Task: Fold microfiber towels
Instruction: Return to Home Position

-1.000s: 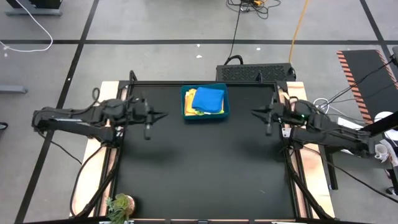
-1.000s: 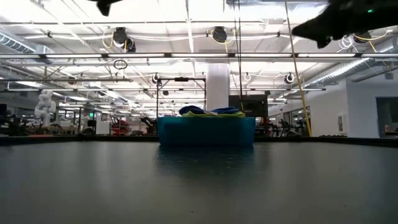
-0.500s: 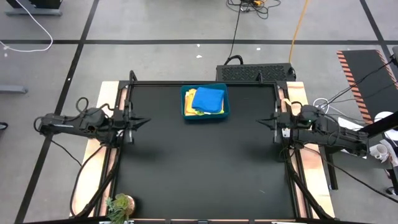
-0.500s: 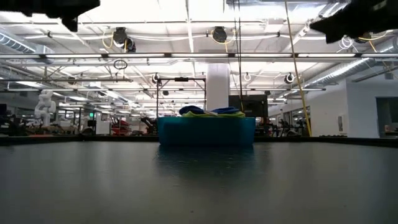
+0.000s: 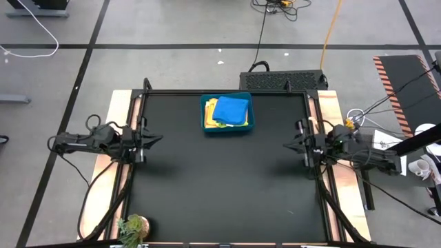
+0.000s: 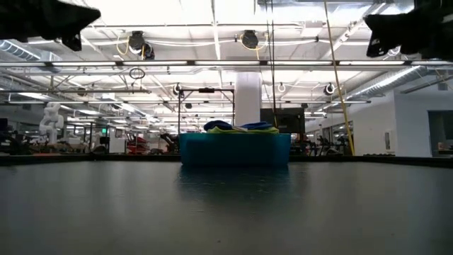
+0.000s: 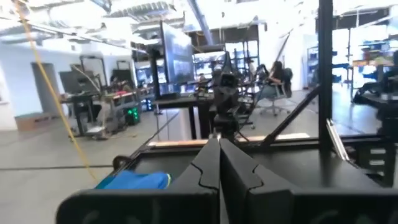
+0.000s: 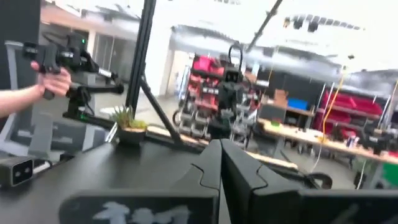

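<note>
From above, the teal bin (image 5: 204, 114) sits at the far middle of the black worktop (image 5: 220, 193); a folded blue towel (image 5: 231, 109) lies on top inside the bin, and a bit of a yellow towel (image 5: 213, 123) peeks out from under it by the bin's left wall; the left end effector (image 5: 156, 138) hangs over the worktop's left edge, well apart from the bin and nearer the front than the bin is; the right end effector (image 5: 289, 145) hangs the same way at the right edge, also well apart from the bin; a small plant (image 5: 132, 227) sits at the front left corner, far from the bin; from worktop height, the bin stands straight ahead at the far side, with the blue towel and a yellow-green layer heaped just above its rim; dark arm parts show high up, one up and left of the bin, one up and right of it; in the left wrist view, the left end effector's two dark fingers (image 7: 208, 163) are pressed together in a thin line and grip nothing, and the blue towel shows beyond them; in the right wrist view, the right end effector's fingers are pressed together too, with nothing between them; the plant stands beyond them, and a person's hand (image 8: 51, 81) holds a dark handle in the room behind.
</note>
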{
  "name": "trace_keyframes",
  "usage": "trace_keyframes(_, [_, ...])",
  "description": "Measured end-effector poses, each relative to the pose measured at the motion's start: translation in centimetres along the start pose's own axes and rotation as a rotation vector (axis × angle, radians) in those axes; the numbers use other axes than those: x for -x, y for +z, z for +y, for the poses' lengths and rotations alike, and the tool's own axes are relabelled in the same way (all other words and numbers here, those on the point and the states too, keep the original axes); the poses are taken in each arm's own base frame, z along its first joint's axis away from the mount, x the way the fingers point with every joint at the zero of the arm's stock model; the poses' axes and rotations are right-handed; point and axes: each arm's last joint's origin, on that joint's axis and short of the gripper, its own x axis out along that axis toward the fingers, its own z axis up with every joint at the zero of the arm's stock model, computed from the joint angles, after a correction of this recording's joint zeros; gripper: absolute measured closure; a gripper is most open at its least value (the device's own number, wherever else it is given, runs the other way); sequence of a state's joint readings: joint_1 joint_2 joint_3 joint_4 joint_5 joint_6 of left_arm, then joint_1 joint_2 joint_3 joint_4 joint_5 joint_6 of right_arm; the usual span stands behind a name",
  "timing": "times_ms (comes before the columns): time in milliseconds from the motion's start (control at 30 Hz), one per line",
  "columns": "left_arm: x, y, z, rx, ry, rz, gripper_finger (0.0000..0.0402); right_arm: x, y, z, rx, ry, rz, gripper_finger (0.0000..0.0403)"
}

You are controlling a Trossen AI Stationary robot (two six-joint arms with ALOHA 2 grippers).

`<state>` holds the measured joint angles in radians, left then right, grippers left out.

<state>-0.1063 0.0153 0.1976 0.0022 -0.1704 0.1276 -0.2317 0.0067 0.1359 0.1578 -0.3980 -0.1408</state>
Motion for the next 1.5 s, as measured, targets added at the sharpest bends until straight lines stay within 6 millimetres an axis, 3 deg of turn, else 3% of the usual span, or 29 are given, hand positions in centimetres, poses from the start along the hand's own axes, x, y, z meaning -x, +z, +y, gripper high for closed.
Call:
trace_keyframes(67, [0.0,-0.6,-0.1,0.000,-0.016,0.028,0.0397,-0.1,-1.0,0.1,0.003,-0.004,-0.027,0.0403])
trace_keyframes(167, [0.0,-0.9,-0.2,0.010,-0.019,0.043,0.0389,0.0,-0.8,0.0,0.007,-0.025,-0.063,0.0403])
trace_keyframes(600, [-0.6,-5.5,-0.9,0.049,-0.030,0.084,0.0386,0.2,-1.9,-0.7,-0.053,-0.122,0.049,0.0403])
trace_keyframes(767, [-0.6,-5.6,-0.9,0.070,-0.050,0.099,0.0398,0.3,-2.5,-0.6,-0.085,-0.120,0.105,0.0403])
trace_keyframes(1000, [-0.6,-5.8,-1.0,0.058,-0.053,0.120,0.0380,0.3,-3.0,-0.7,-0.096,-0.157,0.160,0.0403])
trace_keyframes(1333, [-0.5,-6.1,-1.1,0.083,-0.098,0.151,0.0399,0.4,-3.1,-0.7,-0.112,-0.166,0.168,0.0403])
trace_keyframes(1500, [-0.5,-6.1,-1.2,0.097,-0.112,0.153,0.0382,0.4,-3.2,-0.8,-0.109,-0.204,0.178,0.0403])
